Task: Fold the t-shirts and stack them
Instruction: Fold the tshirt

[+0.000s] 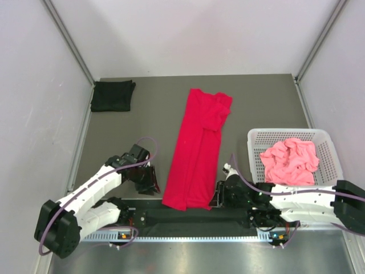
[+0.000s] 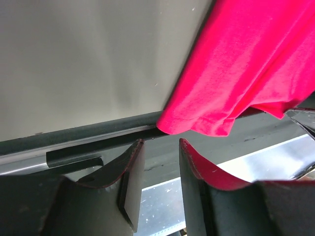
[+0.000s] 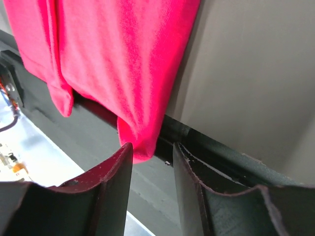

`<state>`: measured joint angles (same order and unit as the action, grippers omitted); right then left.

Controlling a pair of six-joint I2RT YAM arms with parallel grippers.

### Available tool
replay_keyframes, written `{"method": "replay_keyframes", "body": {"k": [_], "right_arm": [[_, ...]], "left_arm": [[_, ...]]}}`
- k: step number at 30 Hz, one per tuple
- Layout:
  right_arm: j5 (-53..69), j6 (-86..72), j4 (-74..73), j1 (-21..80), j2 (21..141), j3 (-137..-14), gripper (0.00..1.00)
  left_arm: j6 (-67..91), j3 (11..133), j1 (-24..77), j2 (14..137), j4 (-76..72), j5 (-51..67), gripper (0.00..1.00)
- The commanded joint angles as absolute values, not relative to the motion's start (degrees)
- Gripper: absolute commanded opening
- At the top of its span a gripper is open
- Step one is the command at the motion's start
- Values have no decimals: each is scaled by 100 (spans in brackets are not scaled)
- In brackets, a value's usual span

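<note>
— Left fingers [image 2: 135, 157] sit low at the front edge of the bench [image 1: 131, 131], with a narrow gap and nothing in it. The red t-shirt [image 2: 246, 64] has a hem corner drooping just past their tips, a little to the right.

— And the right fingers [image 3: 125, 157]?

— Much the same: parted a little, holding nothing I can make out. The other hem corner hangs right at the mouth of their gap. I cannot tell if it is actually inside.

— So the shirt runs away from both sets of fingers as a long strip, sleeves tucked in, hem spilling over the edge.

— Yes. My guess is they are about to pinch both corners and fold it up the bench.

— What could spoil that?

— The strip is layered. If the fingers catch only the top layer, the tucked sides could fall open. If one side closes on air, the lift would twist the strip. That overhanging hem could also snag on the dark rail beneath it.

— And the others?

— The black t-shirt [image 1: 112, 95] lies folded far beyond the left fingers. The pink t-shirt [image 1: 290, 160] is crumpled in the basket [image 1: 328, 142], just beyond the right ones.
</note>
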<state>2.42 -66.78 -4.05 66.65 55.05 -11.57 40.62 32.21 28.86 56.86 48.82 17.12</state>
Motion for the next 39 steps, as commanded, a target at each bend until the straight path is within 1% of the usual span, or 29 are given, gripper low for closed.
{"method": "replay_keyframes", "body": {"k": [1, 6, 12, 19, 23, 31, 35, 37, 38, 39], "right_arm": [[237, -6864, -44, 6750, 5423, -1090, 39], [281, -6882, 202, 6759, 5581, -1046, 43], [220, -7040, 360, 6776, 5476, -853, 46], [263, -7023, 439, 6776, 5519, -817, 46], [325, -7022, 466, 6776, 5563, -817, 45], [325, -7005, 510, 6776, 5572, -826, 45], [351, -6979, 527, 6776, 5564, -817, 43], [343, -6987, 519, 6776, 5520, -800, 38], [334, -6987, 519, 6776, 5502, -800, 35], [334, -6987, 510, 6776, 5476, -817, 23]], "left_arm": [[4026, 3182, 2918, 5774, 4632, 1845, 39], [3981, 3155, 2918, 6055, 4377, 2065, 41], [4017, 3120, 2927, 6477, 4193, 2197, 42], [4253, 2971, 3032, 6925, 3823, 2303, 42], [4402, 2883, 3093, 6909, 3657, 2267, 40], [4526, 2576, 3155, 7110, 3244, 2452, 40], [4623, 2426, 3164, 7137, 2963, 2496, 37], [4649, 2382, 3164, 7058, 2892, 2505, 28], [4667, 2391, 3164, 7014, 2883, 2522, 24], [4684, 2417, 3164, 6961, 2892, 2540, 20]]}}
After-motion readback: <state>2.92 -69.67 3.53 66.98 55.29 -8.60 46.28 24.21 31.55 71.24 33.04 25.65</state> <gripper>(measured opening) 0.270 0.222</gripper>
